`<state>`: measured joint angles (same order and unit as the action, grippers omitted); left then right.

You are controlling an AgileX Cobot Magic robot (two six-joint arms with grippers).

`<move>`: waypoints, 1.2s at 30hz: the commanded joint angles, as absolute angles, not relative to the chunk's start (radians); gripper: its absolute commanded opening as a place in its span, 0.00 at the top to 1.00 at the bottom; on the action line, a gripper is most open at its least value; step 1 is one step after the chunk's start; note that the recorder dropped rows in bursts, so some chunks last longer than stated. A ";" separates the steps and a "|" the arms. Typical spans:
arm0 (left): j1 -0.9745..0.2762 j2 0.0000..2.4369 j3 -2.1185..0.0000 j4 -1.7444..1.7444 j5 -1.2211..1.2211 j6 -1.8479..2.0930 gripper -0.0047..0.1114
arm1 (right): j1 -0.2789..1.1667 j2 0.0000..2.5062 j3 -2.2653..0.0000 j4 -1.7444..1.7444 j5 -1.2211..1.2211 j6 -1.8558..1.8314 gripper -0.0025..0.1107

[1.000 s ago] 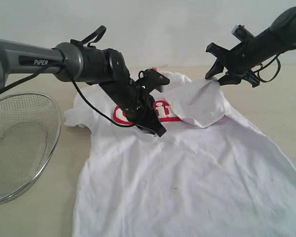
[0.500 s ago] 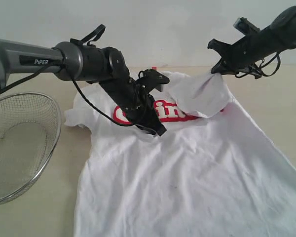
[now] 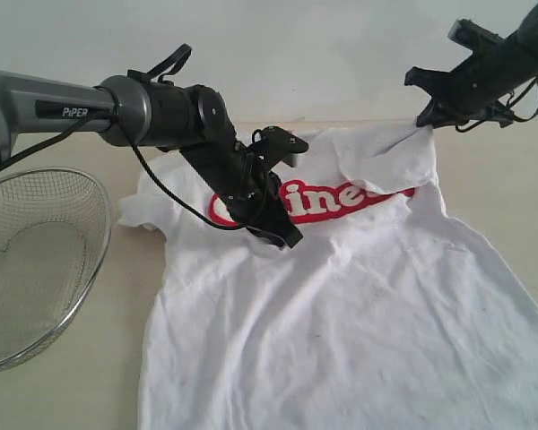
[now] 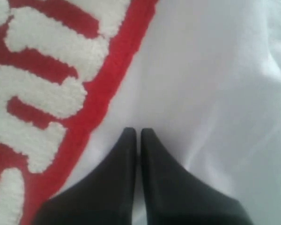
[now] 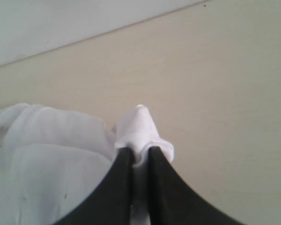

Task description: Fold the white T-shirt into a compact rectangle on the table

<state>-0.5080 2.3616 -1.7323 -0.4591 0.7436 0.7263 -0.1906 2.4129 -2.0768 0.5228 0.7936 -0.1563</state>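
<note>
Lying front-up on the table (image 3: 507,170), the one white T-shirt (image 3: 341,305) is met by two grippers: the left gripper (image 3: 290,238), fingers together, rests its tips on the cloth just beside the red band. The right gripper (image 3: 424,119) is clamped on a pinch of the shirt's far right corner, held above the table. One wire basket (image 3: 36,260) sits at the left.

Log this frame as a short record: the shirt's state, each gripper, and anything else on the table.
shirt: white T-shirt spread front up on the table, not yet folded
left gripper: shut, tips at the cloth beside the red band, nothing pinched
right gripper: shut on a pinch of the shirt's edge, raised above the table
other: wire-mesh basket on the left arm's side, apart from the shirt
</note>
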 commanded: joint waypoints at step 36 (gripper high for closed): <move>-0.462 2.116 -1.560 -0.764 0.894 0.882 0.92 | -0.275 1.910 -1.421 0.513 0.994 -0.381 0.73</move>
<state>-0.4595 2.1540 -1.5644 -0.6917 0.8475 0.8469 -0.2774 2.0270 -1.5726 0.5126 1.0657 -0.3615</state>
